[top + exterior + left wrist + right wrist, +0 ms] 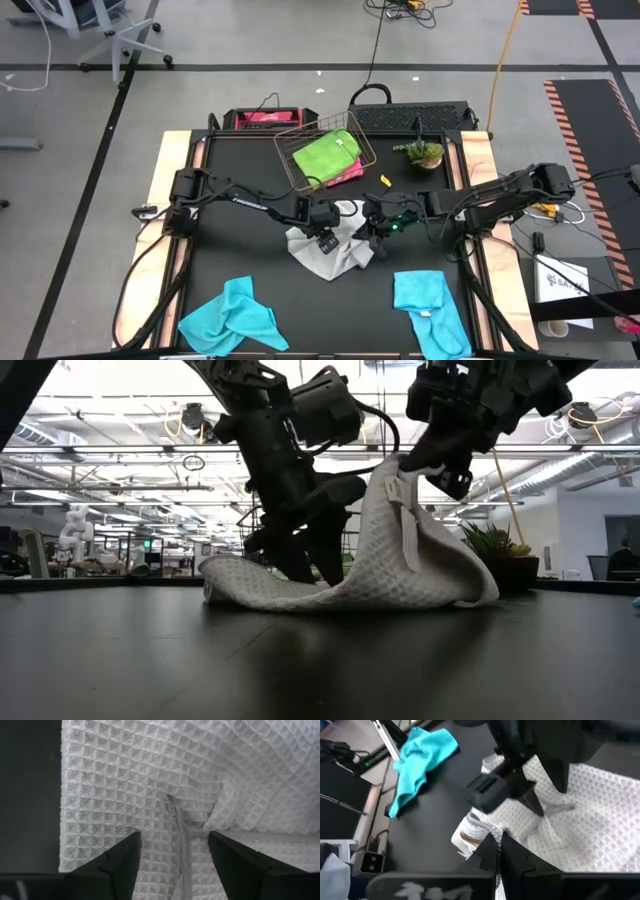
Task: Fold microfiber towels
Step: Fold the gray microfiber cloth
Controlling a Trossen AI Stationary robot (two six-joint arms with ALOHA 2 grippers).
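Two turquoise towels lie nearest the front edge of the black worktop: a crumpled left turquoise towel and a partly folded right turquoise towel; both rest well apart from the arms. At mid-worktop the light grey towel lies bunched; one corner is lifted above the surface, the rest trails on the worktop. Left end effector: fingers spread wide, pointing down onto the grey waffle-weave cloth, with a hemmed seam lying between the fingertips; the fingers have not closed on the fabric. Right end effector: fingers pressed fully together, pinching the raised corner of the light grey towel, so that the cloth hangs from it like a tent in the low view. Farther back, the copper wire basket holds the lime green towel lying on top of the pink towel; a small potted plant stands just beside the basket.
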